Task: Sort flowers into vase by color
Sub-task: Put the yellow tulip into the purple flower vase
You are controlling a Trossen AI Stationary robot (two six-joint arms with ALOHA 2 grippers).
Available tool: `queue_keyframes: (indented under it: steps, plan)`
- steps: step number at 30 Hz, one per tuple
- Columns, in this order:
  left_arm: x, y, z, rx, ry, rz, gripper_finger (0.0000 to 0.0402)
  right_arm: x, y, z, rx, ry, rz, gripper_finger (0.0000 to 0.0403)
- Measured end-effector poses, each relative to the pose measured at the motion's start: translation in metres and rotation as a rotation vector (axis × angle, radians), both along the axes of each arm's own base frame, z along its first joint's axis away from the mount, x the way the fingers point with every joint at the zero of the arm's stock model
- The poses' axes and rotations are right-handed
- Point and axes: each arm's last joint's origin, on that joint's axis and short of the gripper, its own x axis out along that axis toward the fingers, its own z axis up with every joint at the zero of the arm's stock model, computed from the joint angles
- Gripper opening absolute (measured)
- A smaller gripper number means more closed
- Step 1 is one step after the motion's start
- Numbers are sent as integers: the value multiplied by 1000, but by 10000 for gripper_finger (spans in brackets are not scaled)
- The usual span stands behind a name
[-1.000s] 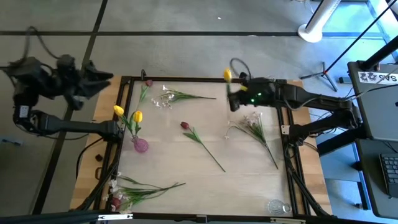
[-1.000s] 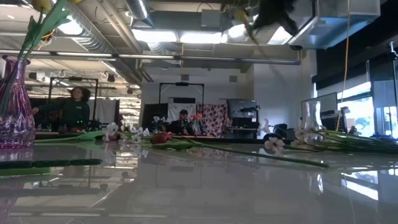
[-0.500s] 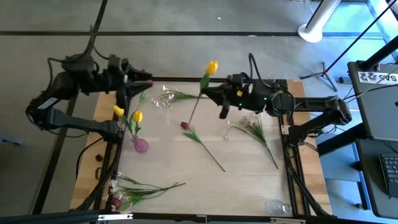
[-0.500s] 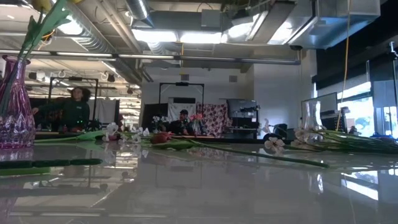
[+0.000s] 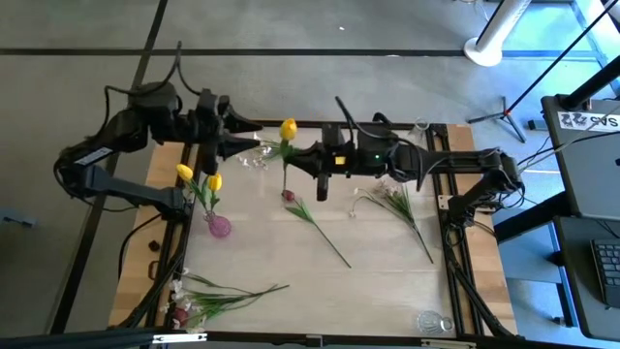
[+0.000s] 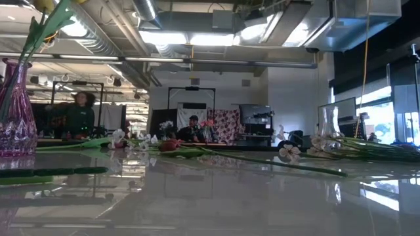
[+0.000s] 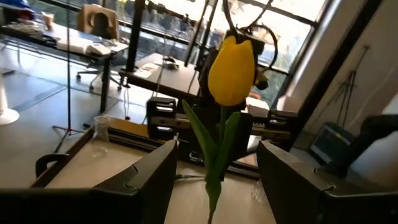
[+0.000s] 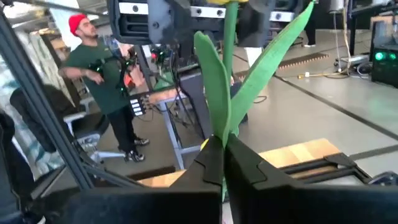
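Glossy white reflective tabletop [image 6: 216, 196]; cut-glass purple ribbed vase [image 6: 14, 115], shiny; pale wooden board [image 5: 158, 184] beneath, matt; black metal frame rails [image 5: 455, 262].

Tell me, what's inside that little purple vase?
The purple vase holds two yellow tulips, stems down in its neck. The glass and leaves hide the stem ends, so anything else inside can't be made out.

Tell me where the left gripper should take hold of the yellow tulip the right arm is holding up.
Grip the stem just under the yellow tulip bloom, approaching from the left arm's side. It stands upright just ahead of the left gripper's open fingers, and the right gripper is shut on it lower down.
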Motion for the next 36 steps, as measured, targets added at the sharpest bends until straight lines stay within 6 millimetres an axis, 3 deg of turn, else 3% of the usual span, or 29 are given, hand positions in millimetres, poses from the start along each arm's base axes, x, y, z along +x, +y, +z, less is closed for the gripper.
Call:
queue_keyframes:
  steps: [11,18,23,30,33,36]
  plan:
    - [46,-6,-17,56,61,-62,217,8,-2,-8,-35,18,-6,1]
    - [55,-9,-19,70,59,-6,206,11,-2,-12,-33,31,-22,1]
    - [54,-9,-18,63,55,-6,153,11,-2,-12,-32,29,-24,1]
    - [54,-9,-18,68,56,6,24,11,-2,-12,-33,29,-25,4]
    - [53,-11,-17,82,54,13,9,11,-2,-12,-35,27,-26,30]
    - [49,-13,-15,82,44,10,5,11,-2,-11,-35,25,-26,80]
